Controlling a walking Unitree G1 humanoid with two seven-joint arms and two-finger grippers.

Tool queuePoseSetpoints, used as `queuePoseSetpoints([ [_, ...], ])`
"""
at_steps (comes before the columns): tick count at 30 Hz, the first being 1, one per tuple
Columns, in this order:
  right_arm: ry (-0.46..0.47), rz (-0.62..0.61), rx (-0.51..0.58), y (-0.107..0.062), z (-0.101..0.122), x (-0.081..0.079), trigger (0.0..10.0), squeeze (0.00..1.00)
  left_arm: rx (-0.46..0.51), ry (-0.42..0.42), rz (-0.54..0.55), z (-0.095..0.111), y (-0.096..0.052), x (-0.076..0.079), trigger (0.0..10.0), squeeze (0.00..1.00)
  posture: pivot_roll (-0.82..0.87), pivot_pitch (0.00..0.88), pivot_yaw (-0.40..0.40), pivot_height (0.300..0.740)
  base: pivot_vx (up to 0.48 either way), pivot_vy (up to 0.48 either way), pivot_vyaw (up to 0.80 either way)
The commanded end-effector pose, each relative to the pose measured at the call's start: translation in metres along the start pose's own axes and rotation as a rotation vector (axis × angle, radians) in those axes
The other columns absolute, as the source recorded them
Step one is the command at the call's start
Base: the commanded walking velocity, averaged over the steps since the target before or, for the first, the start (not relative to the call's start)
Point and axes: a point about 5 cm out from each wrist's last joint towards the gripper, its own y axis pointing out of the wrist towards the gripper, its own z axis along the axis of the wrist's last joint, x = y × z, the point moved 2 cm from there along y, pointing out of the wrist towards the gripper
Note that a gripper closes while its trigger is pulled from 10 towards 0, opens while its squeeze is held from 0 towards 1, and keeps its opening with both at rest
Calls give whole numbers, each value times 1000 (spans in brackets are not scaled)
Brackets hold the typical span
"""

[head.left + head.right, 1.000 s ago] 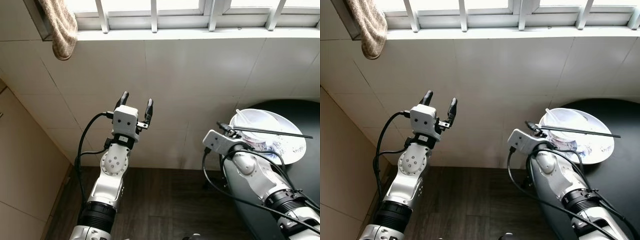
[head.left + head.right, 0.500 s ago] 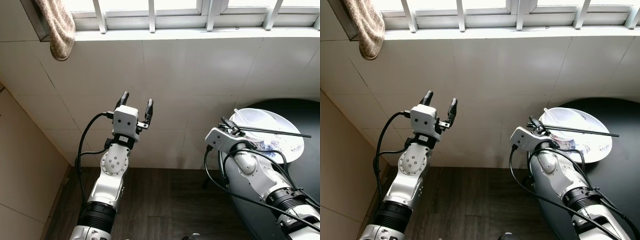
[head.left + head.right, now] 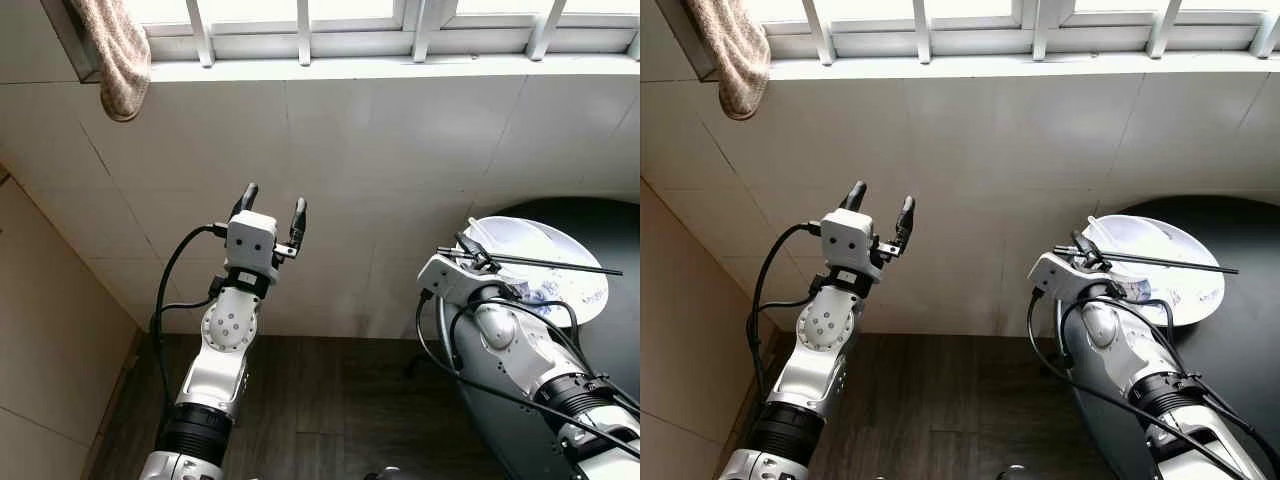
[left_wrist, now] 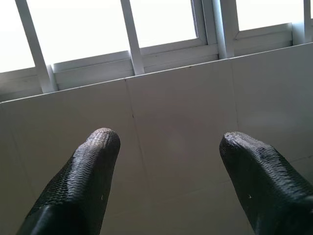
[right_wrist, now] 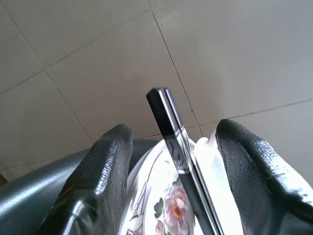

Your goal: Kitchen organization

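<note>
Black chopsticks (image 3: 530, 261) are seen laid across a white floral plate (image 3: 575, 290), which rests on a dark round table (image 3: 600, 400) beside a tiled wall (image 3: 400, 150). A white spoon (image 3: 482, 232) is also seen lying in the plate. The right gripper (image 5: 171, 147) is held at the chopsticks' near ends, jaws spread wide with the pair between the fingers (image 5: 105, 171), untouched on either side. The left gripper (image 3: 272, 205) is raised well apart from the table, jaws likewise wide and holding nothing, pointed at the wall below the window (image 4: 161, 24). A grasp of the chopsticks is judged to be the step in hand. Risks noted: the sticks are thin and loose, so an off-centre closure could catch one stick alone, or roll the pair off the rim; the plate could be nudged toward the table edge.
</note>
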Motion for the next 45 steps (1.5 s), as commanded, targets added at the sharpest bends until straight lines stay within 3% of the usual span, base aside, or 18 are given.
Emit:
queuePoseSetpoints([
  [1, -17, -35, -5, 3, -1, 9, 9020, 0, -11, -2, 3, -2, 1, 0, 10000, 0, -88, 0, 20, 740, 0, 0, 0],
  [2, -17, -35, -5, 3, -1, 9, 9020, 0, -11, -2, 3, -2, 1, 0, 10000, 0, -88, 0, 20, 740, 0, 0, 0],
  [3, -22, -45, -14, 3, -3, 11, 5765, 0, -12, -2, 3, -2, 1, 0, 10000, 0, -87, 0, 19, 740, 0, 0, 0],
  [5, -22, -52, -24, 3, -5, 12, 4314, 0, -12, -2, 4, -2, 1, 0, 10000, 0, -88, 0, 19, 740, 0, 0, 0],
  [6, -21, -58, -27, 3, -6, 12, 2392, 0, -12, -2, 4, -2, 1, 0, 10000, 0, -88, 0, 19, 740, 0, 0, 0],
  [7, -19, -67, -28, 3, -6, 13, 1216, 0, -12, -2, 5, -2, 1, 0, 10000, 0, -88, 0, 19, 740, 0, 0, 0],
  [8, -19, -67, -28, 3, -6, 13, 1216, 0, -12, -2, 5, -2, 1, 0, 10000, 0, -88, 0, 19, 740, 0, 0, 0],
  [9, -15, -95, -18, 3, -5, 17, 0, 0, -13, -2, 5, -2, 1, 0, 10000, 0, -89, 0, 21, 740, 0, 0, 0],
  [22, -53, -123, -4, 2, -4, 17, 0, 0, -22, -5, 6, -3, 1, 0, 10000, 0, -90, 0, 21, 740, 0, 0, 0],
  [45, -110, -254, 71, 2, 11, 42, 0, 0, -31, -11, 8, -5, 1, 1, 10000, 0, -97, 0, 18, 740, 0, 0, 0],
])
